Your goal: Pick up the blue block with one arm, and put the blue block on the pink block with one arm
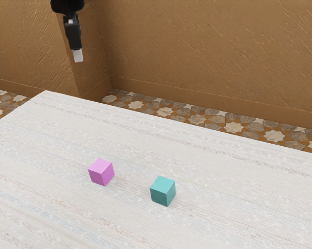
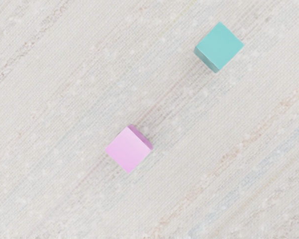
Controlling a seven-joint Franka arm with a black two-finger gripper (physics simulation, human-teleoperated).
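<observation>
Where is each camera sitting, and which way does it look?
Exterior view: off to one side, looking down across the pale wood-grain table toward the brown wall; the black gripper hangs upper left.
Wrist view: on that gripper, looking straight down at the table.
Both share the small pink cube and small blue-green cube, lying apart.

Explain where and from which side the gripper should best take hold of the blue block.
Probably from straight above, closing on two opposite side faces of the blue block. It is a small cube lying flat on the table, apart from the pink block, so every side is free. The gripper, high above, should turn to square with those faces.
</observation>
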